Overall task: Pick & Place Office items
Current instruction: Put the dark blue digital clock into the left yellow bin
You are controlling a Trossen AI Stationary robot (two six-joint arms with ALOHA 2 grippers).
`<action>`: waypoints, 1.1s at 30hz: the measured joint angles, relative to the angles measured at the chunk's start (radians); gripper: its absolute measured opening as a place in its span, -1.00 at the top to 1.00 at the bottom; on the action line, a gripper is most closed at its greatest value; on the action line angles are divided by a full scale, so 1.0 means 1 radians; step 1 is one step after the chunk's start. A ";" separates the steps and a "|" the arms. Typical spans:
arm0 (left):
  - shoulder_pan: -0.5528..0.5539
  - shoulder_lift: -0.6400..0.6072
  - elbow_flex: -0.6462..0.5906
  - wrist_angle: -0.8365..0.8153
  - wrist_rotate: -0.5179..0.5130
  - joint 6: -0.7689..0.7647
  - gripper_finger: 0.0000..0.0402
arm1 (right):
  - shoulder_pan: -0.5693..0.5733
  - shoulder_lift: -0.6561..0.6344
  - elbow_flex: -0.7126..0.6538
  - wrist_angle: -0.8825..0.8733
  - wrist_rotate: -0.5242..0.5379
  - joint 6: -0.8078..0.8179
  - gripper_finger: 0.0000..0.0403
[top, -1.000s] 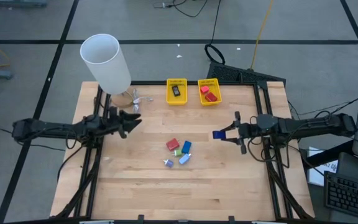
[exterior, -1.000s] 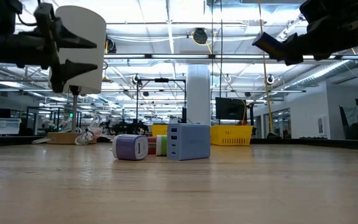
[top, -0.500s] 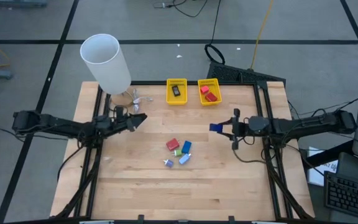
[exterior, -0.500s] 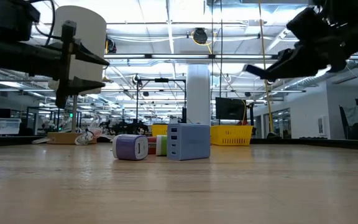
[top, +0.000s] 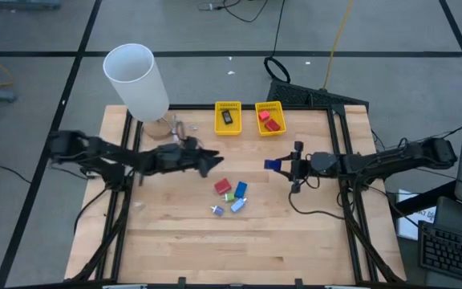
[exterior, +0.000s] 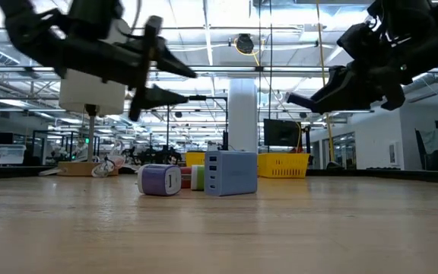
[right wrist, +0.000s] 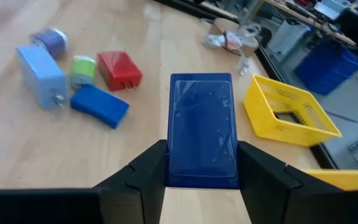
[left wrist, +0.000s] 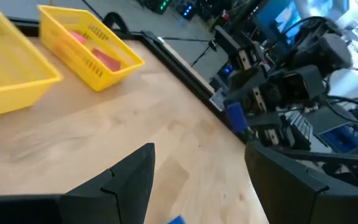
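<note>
White cylinder [top: 137, 80] at the far-left corner of the tabletop [top: 175, 241], upright. Left gripper [top: 208, 164] stretched out above the tabletop toward the middle, jaws spread apart, nothing between them. Just beyond its tip, a cluster of 5 small items: red block [top: 222, 186], green piece [top: 229, 196], blue block [top: 241, 189], pale blue charger [top: 237, 205], lilac charger [top: 217, 210], all lying close together near the middle. Same cluster in the low view, lilac charger [exterior: 160, 180] and pale blue charger [exterior: 230, 173] in front, resting on the wood. At the far edge, 2 yellow baskets side by side: left basket [top: 228, 118] with a black item [top: 228, 117] inside, right basket [top: 269, 119] with red items [top: 271, 122] inside. Right gripper [top: 283, 164] raised above the tabletop, right of the cluster and nearer than the baskets, jaws clenched on a blue block [right wrist: 202, 129], gripped by its 2 long sides, well clear of the wood. Keyboard [top: 454, 253] off the table at the right.
</note>
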 joint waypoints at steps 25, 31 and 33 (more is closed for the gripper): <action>-0.052 0.556 0.641 -0.060 0.227 0.025 -0.26 | 0.086 0.012 0.000 0.072 0.076 -0.072 0.21; -0.051 0.556 0.655 -0.120 0.227 0.021 -0.26 | 0.086 0.012 0.000 0.072 0.076 -0.072 0.23; -0.051 0.556 0.655 -0.121 0.227 0.013 -0.26 | 0.086 0.012 0.000 0.071 0.076 -0.072 0.21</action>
